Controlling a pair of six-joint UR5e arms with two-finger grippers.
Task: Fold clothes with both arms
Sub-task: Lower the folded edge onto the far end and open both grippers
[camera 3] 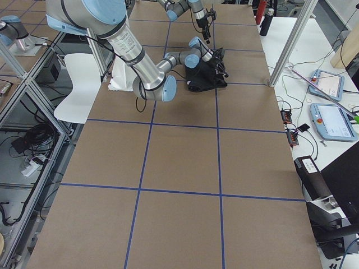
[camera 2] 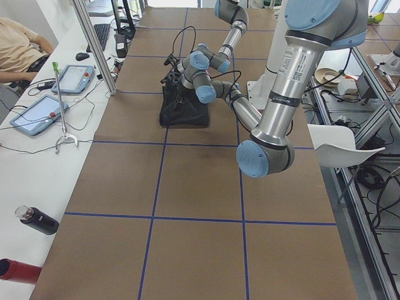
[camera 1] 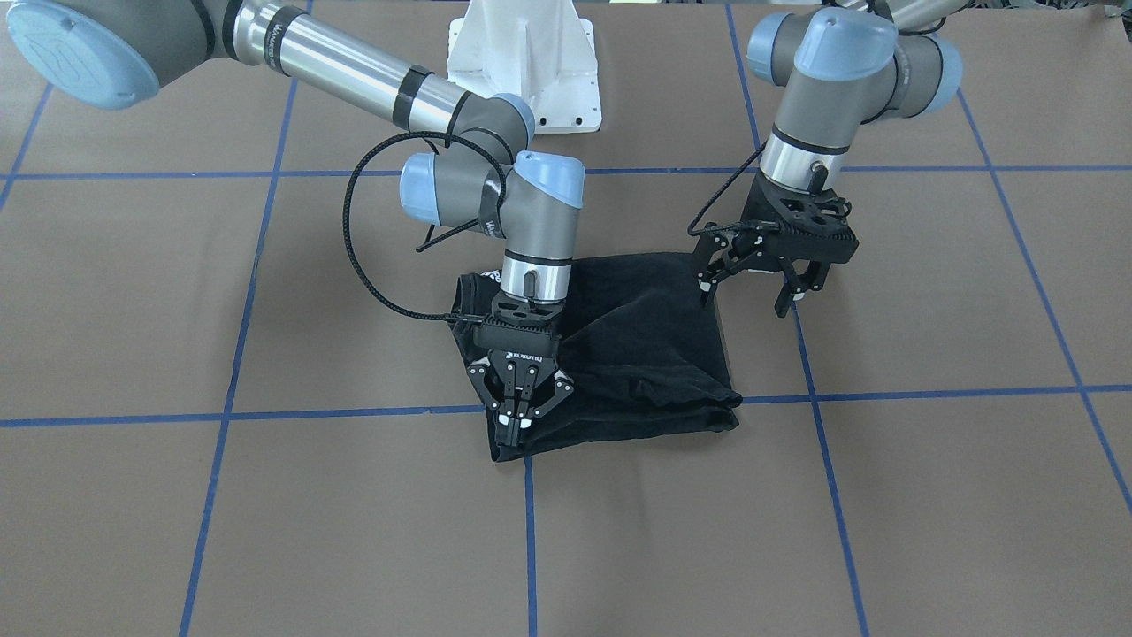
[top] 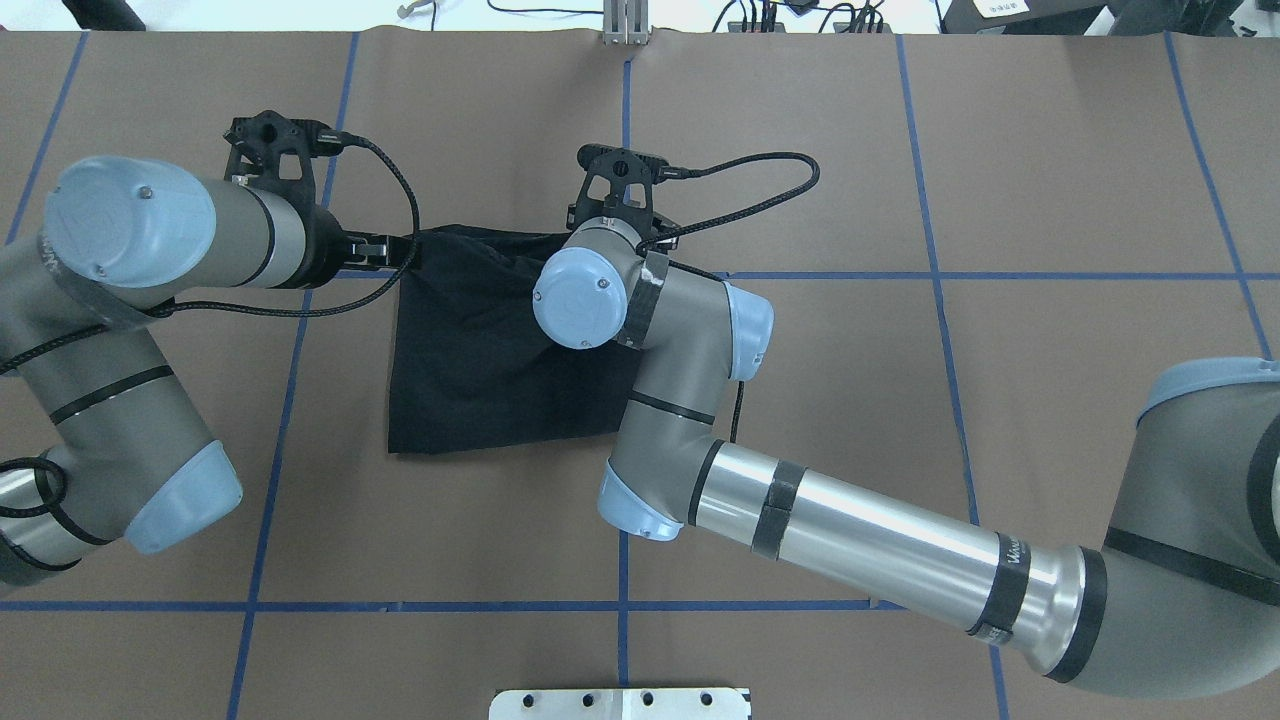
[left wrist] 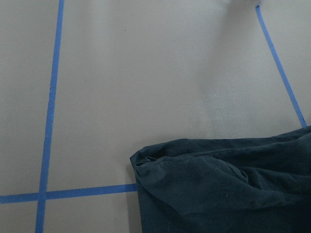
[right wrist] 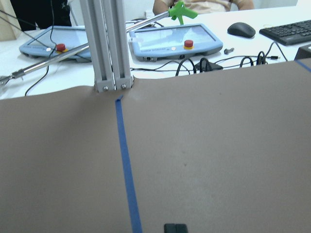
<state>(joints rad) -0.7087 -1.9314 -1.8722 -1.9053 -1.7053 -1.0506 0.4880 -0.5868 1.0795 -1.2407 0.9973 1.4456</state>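
The right gripper (camera 1: 516,423), fingers together, moves above the T-shirt's (camera 1: 637,354) near corner; I cannot tell whether cloth is pinched between them. The black T-shirt lies folded roughly square on the table (camera 1: 884,495). Just beside its far corner hovers the left gripper (camera 1: 745,296), fingers apart, likely ready for the next edge.

Bright, even overhead light, soft shadows; left wrist view hazy.
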